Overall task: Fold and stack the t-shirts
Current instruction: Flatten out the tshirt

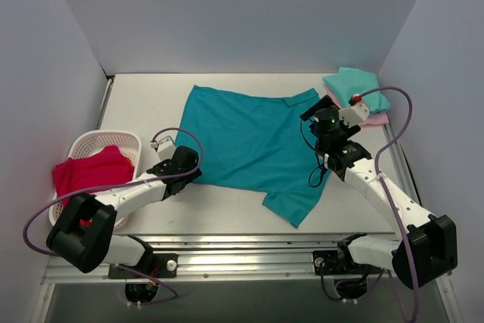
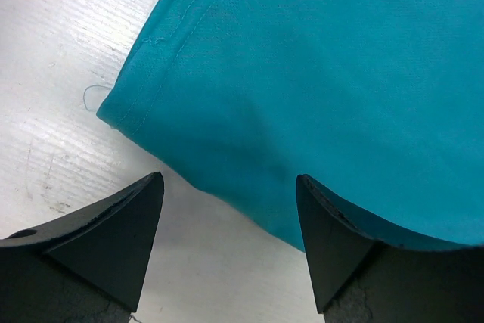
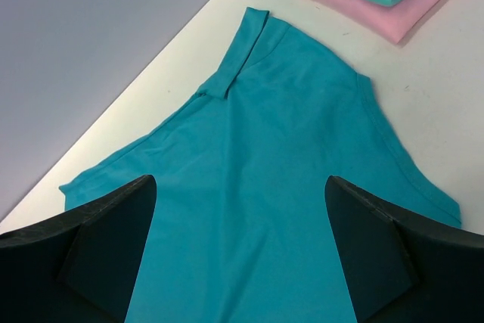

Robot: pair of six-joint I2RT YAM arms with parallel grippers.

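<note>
A white table seen from above, with two robot arms reaching in from its near edge. A large teal-blue t-shirt lies spread flat and unfolded across the middle, and one flap of it juts toward the near edge on the right.

At the left edge stands a white plastic lattice basket, with a red cloth heaped inside and spilling over its rim.

In the far right corner a folded mint-green t-shirt rests on top of a folded pale pink t-shirt. This small stack sits near the teal shirt's far right corner, with bare table between them.

The right gripper hovers over the right side of the teal shirt. Its fingers are spread wide with only cloth below them, and it holds nothing.

The left gripper sits low at the shirt's near left corner, also spread wide and empty. One finger is over bare table and the other over the cloth, with the stitched hem between them. Whether the tips touch the table cannot be told.

Likely risks from here:
- The left fingers could close short of the hem and catch nothing.
- They could pinch only one layer, so the shirt drags and bunches instead of folding.
- If the two arms lift unevenly, the fold would come out crooked.
- A wide swing of the right arm could knock the nearby stack askew
</note>
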